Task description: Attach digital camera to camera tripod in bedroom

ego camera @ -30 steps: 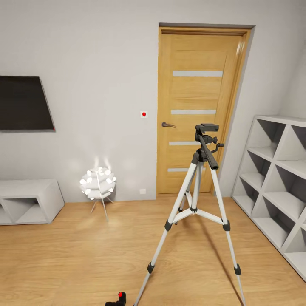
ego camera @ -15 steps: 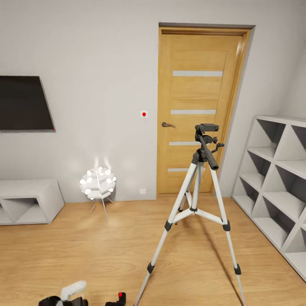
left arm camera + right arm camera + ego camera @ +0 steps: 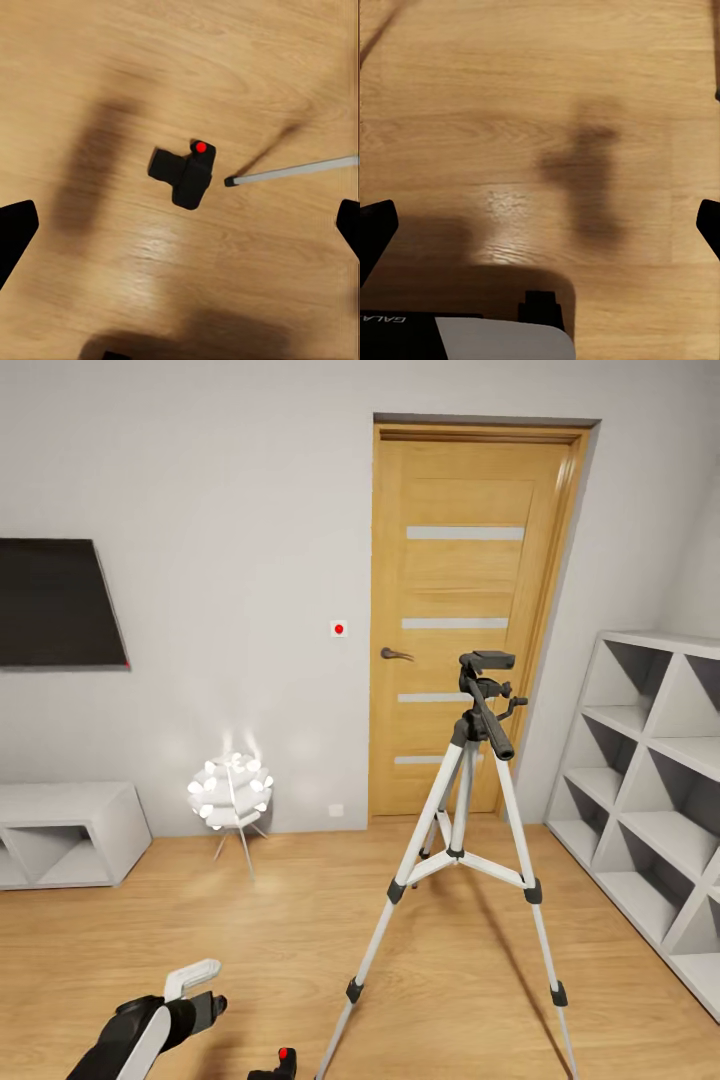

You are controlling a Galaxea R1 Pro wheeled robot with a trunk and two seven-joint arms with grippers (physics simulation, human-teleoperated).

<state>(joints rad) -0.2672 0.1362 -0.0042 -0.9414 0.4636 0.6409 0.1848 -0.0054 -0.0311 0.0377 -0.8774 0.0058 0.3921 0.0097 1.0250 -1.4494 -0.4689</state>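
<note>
The camera tripod [image 3: 470, 780] stands on the wood floor in front of the door, its black head and pan handle [image 3: 488, 705] bare on top. The small black digital camera [image 3: 279, 1066] with a red button lies on the floor beside the tripod's near left foot, at the head view's lower edge. In the left wrist view the camera [image 3: 184, 174] lies below, close to the tip of a tripod leg [image 3: 292, 172]. My left gripper [image 3: 203, 990] hovers left of the camera, open and holding nothing [image 3: 180, 232]. My right gripper [image 3: 540, 229] hangs open over bare floor.
A wooden door [image 3: 470, 620] is behind the tripod. A grey cube shelf [image 3: 655, 780] lines the right wall. A white lamp on thin legs [image 3: 232, 795] and a low white cabinet [image 3: 65, 835] stand at the left, under a dark wall screen [image 3: 55, 605]. My base [image 3: 472, 337] shows in the right wrist view.
My left arm has risen into the head view from the bottom left and moved forward. The camera and tripod have not moved.
</note>
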